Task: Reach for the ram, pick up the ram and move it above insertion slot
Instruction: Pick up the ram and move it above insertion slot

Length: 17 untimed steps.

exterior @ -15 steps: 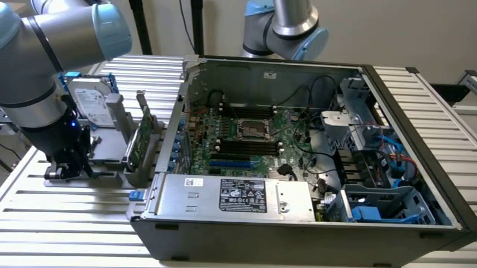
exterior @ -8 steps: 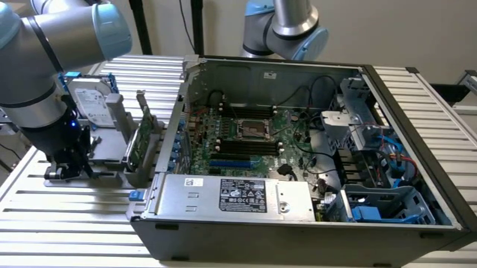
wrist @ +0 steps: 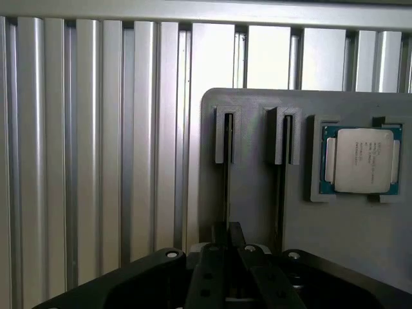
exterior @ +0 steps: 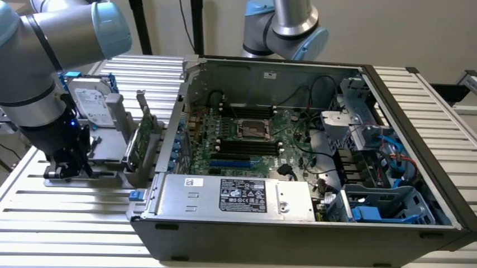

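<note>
In the wrist view the ram (wrist: 225, 187) shows edge-on as a thin dark strip standing in one slot of the grey holder (wrist: 257, 193). My gripper (wrist: 227, 237) sits right over its near end, and the two black fingers (wrist: 217, 248) are pressed together on the strip. In the exterior view the gripper (exterior: 68, 166) is low on the holder (exterior: 104, 178) at the exterior view's left, and the arm hides the ram there. The motherboard's long black insertion slots (exterior: 246, 147) lie inside the open computer case (exterior: 298, 223).
A second slot (wrist: 282, 187) runs parallel beside the first, and a processor chip (wrist: 360, 159) rests in a recess of the holder. The silver hard drive (exterior: 93, 103) stands upright behind the gripper, and the tall green expansion card (exterior: 145, 134) stands upright between gripper and case. Ribbed metal table (exterior: 75, 218) lies all around.
</note>
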Motion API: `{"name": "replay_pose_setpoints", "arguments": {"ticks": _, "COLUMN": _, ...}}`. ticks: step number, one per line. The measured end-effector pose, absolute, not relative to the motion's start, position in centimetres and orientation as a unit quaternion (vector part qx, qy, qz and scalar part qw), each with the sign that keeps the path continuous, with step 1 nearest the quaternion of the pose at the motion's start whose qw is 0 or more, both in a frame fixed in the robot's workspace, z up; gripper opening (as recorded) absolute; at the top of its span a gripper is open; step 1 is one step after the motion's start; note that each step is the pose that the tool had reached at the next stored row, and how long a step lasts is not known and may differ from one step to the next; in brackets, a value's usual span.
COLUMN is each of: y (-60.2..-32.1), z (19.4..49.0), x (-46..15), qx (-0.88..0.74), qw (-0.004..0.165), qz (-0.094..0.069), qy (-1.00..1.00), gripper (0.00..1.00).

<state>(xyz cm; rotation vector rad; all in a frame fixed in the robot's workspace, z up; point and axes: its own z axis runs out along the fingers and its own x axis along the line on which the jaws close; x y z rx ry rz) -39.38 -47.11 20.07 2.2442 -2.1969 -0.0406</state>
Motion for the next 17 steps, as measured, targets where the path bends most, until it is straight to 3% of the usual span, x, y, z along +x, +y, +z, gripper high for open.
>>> {"name": "replay_pose_setpoints", "arguments": {"ticks": 17, "y": -47.2, "z": 26.8, "x": -38.5, "qx": 0.715, "qw": 0.001, "qz": -0.013, "qy": -0.699, "gripper": 0.13}}
